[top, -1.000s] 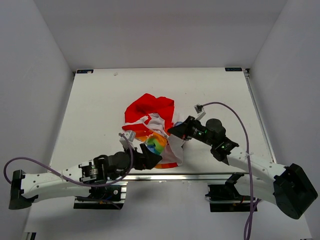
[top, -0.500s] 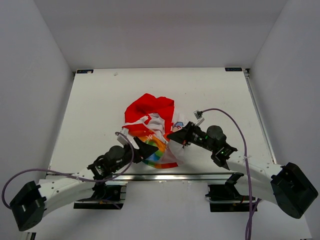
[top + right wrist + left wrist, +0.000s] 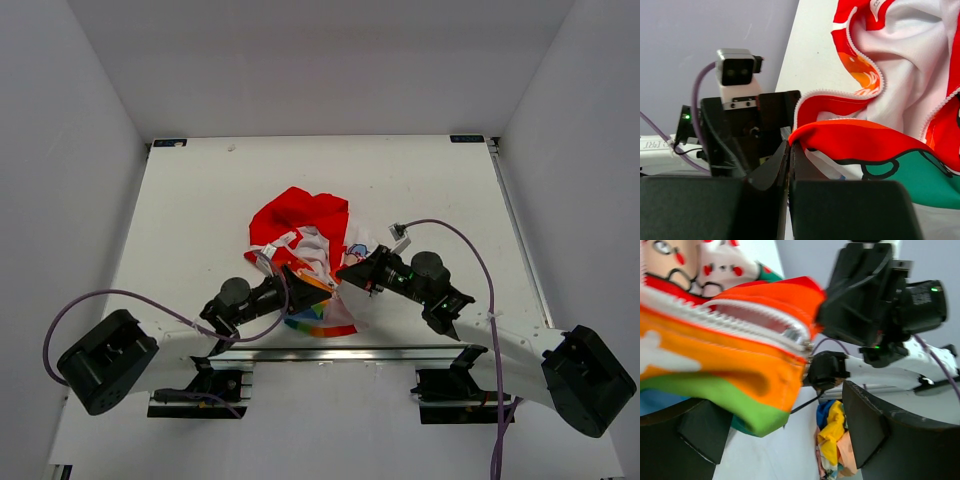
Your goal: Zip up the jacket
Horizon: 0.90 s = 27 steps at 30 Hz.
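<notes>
Jacket [image 3: 300, 225]: crumpled heap at mid-table [image 3: 200, 200], slightly toward the near edge. Red hood on the far side, striped and white printed panels toward the arms.

Left arm [image 3: 170, 335]: lies low along the near edge and reaches right and slightly far from its base at near left. Left gripper [image 3: 308, 287] is at the jacket's near hem. Jaws stand wide. In the wrist view the two fingers [image 3: 875, 435] flank a lifted fold of orange and green fabric with a row of zip teeth [image 3: 740, 322] along its top. Cannot tell whether either finger touches the cloth.

Right arm [image 3: 500, 335]: comes from near right with the forearm low and the wrist turned left. Right gripper [image 3: 347, 270] sits at the jacket's right edge, jaws closed, pinching a red fabric edge. The hem is raised off the table.

The two grippers face each other, near but apart.
</notes>
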{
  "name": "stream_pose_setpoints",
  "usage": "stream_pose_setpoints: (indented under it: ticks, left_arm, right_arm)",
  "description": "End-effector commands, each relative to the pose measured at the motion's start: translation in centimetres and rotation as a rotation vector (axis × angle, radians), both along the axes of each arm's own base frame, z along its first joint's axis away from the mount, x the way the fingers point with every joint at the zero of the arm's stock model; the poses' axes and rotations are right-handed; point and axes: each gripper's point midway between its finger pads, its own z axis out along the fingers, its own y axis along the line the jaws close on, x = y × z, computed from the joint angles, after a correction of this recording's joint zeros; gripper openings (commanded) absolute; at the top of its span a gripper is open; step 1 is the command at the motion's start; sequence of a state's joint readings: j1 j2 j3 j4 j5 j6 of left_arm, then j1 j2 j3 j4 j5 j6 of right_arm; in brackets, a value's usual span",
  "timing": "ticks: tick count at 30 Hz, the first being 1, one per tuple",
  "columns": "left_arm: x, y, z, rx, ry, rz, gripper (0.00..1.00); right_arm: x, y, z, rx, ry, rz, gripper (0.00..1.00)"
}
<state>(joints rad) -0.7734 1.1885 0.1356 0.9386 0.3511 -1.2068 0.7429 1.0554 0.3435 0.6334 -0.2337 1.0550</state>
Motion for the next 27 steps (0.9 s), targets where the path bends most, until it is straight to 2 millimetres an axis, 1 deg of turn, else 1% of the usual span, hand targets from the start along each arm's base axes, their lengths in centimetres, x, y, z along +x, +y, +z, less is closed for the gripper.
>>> stream_pose_setpoints:
  ticks: [1,4,6,8,9,13,14,16,19,20,24,26,27]
  left_arm:
    - [-0.4,-0.6,4.4,-0.121,-0.116,-0.058,0.93]
    - [-0.1,-0.9,4.7,-0.122,-0.134,-0.061,0.86]
    - [0.1,-1.3,4.9,-0.122,-0.139,-0.073,0.81]
    - [0.1,-1.4,4.8,-0.120,-0.135,-0.080,0.71]
    - [0.1,-1.4,4.5,-0.116,-0.131,-0.081,0.63]
    - [0.2,-1.4,4.5,-0.115,-0.128,-0.083,0.51]
    - [0.2,-1.4,4.4,-0.113,-0.127,-0.084,0.42]
    - [0.2,-1.4,4.3,-0.110,-0.124,-0.080,0.37]
    - [0.2,-1.4,4.1,-0.101,-0.124,-0.080,0.31]
    - [0.4,-1.5,4.0,-0.093,-0.119,-0.080,0.26]
    - [0.7,-1.8,3.9,-0.064,-0.134,-0.085,0.23]
    - [0.9,-2.2,3.9,-0.040,-0.141,-0.095,0.15]
    - [1.0,-2.2,3.8,-0.025,-0.152,-0.096,0.01]
  right_arm:
    - [0.1,-0.1,0.2,-0.007,-0.039,-0.012,0.00]
    - [-0.1,0.0,-0.1,-0.008,-0.028,-0.002,0.00]
    - [-0.3,0.0,0.0,-0.004,-0.029,0.002,0.00]
    - [-0.4,0.0,-0.1,-0.005,-0.029,0.004,0.00]
    - [-0.5,-0.1,-0.1,-0.007,-0.031,0.005,0.00]
    - [-0.6,-0.3,-0.4,-0.014,-0.028,-0.002,0.00]
    - [-0.6,-0.4,-0.5,-0.015,-0.027,-0.006,0.00]
    - [-0.6,-0.5,-0.4,-0.013,-0.031,-0.005,0.00]
    - [-0.8,-0.3,-0.1,-0.006,-0.039,0.006,0.00]
    - [-0.9,-0.2,-0.1,-0.005,-0.042,0.012,0.00]
    - [-1.4,0.6,0.3,-0.005,-0.055,0.036,0.00]
    - [-1.5,0.9,0.3,-0.007,-0.054,0.043,0.00]
    - [-1.5,1.0,0.4,-0.004,-0.057,0.043,0.00]
